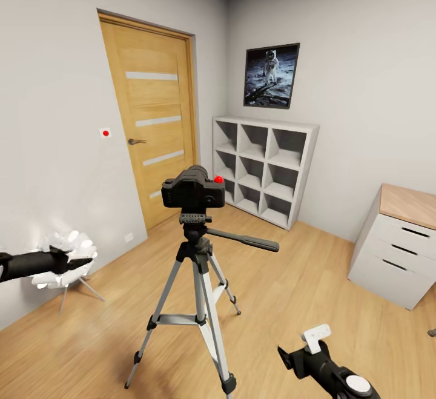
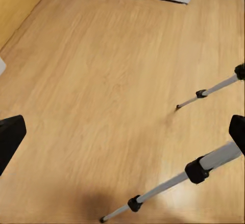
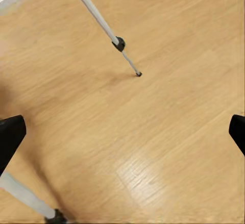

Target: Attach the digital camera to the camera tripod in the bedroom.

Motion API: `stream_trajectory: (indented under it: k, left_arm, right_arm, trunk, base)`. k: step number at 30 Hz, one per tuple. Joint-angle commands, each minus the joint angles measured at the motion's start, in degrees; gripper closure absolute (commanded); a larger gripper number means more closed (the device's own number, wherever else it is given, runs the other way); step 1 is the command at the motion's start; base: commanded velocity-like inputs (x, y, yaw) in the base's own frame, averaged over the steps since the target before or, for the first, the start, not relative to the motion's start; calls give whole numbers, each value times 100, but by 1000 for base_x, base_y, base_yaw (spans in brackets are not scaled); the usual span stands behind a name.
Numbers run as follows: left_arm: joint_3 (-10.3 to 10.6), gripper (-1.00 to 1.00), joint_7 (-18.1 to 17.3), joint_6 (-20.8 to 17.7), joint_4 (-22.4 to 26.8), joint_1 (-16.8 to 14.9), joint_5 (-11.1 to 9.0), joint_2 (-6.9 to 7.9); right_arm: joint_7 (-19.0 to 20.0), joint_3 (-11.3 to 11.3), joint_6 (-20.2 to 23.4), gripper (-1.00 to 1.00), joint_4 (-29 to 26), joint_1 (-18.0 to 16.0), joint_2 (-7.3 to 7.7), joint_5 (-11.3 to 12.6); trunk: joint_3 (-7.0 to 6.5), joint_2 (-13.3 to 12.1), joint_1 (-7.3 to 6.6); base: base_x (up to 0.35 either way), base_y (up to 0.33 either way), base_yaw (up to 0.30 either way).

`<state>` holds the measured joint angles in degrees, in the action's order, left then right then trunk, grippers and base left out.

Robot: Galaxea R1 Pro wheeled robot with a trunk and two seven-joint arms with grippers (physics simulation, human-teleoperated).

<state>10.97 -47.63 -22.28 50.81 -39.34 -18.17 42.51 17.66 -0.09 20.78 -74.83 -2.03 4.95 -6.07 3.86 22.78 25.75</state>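
Note:
The black digital camera (image 1: 194, 189), red dot on its right side, sits on the head of the camera tripod (image 1: 197, 278), which stands on the wood floor in the middle of the head view; its black pan handle points right. My left gripper (image 1: 77, 261) hangs open at the left, well away from the tripod. My right gripper (image 1: 300, 346) is open, low at the right of the tripod's legs. Silver tripod legs (image 2: 204, 165) cross the left wrist view between the wide-apart fingertips (image 2: 10, 137). Another tripod leg (image 3: 99, 17) appears in the right wrist view.
An oak door (image 1: 154, 120) is in the left wall. White cube shelves (image 1: 263, 169) stand at the back under a framed astronaut picture (image 1: 271, 76). A white drawer chest (image 1: 399, 247) is at the right. A white lamp stands by the left wall.

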Motion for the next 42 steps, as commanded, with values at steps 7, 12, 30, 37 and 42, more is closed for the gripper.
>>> stream_trajectory:
  k: [7, 12, 30, 37, 42]
  left_arm:
    - [-860, -100, 157, 641, -31, 1704, -735, -538]
    - [-1368, -100, 210, 647, -48, 2260, -830, -629]
    - [-1589, -100, 273, 467, -1043, 2508, -842, -1112]
    - [-1571, -100, 1269, 276, -1901, 2510, -830, -1624]
    - [-1559, -100, 2652, 237, -2480, 2510, -833, -2049]
  right_arm:
    - [-10, -424, 29, -100, 1242, -80, 52, -53]
    - [-19, -751, 31, -100, 1685, -88, 62, -76]
    - [152, -987, -64, -100, 2576, -87, 579, -64]
    - [185, -977, -81, -100, 3361, -87, 630, -86]
    - [132, -975, -63, -100, 4129, -90, 620, -99]
  trunk:
    - [13, 14, 4]
    - [13, 14, 4]
    - [25, 14, 4]
    - [25, 14, 4]
    - [25, 14, 4]
  base:
    - [0, 0, 0]
    - [0, 0, 0]
    - [0, 0, -15]
    - [0, 0, 0]
    - [0, 0, 0]
